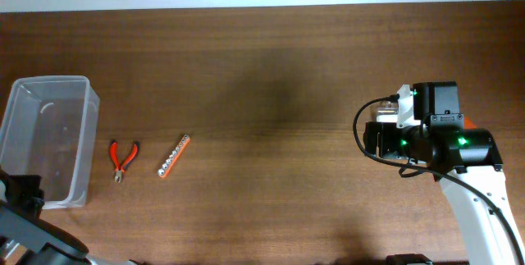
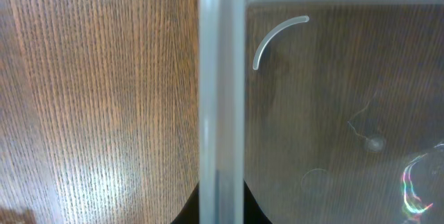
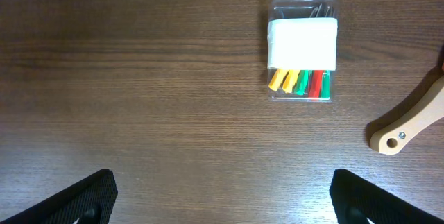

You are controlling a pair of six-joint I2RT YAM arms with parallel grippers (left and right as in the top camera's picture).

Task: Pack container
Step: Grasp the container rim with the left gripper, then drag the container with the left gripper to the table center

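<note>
The container (image 1: 49, 142) is a clear lidless tub at the table's far left, and nothing shows inside it. In the left wrist view its rim and wall (image 2: 222, 78) run straight up the frame. My left gripper (image 2: 222, 213) has a black finger on each side of that wall and is shut on it, at the tub's near edge (image 1: 37, 199). My right gripper (image 3: 222, 196) is wide open and empty above bare table on the right.
Red-handled pliers (image 1: 123, 158) and an orange strip of metal bits (image 1: 174, 157) lie just right of the tub. A clear packet of coloured pieces (image 3: 303, 50) and a wooden handle (image 3: 409, 123) lie ahead of my right gripper. My right arm (image 1: 443, 142) stands at the right.
</note>
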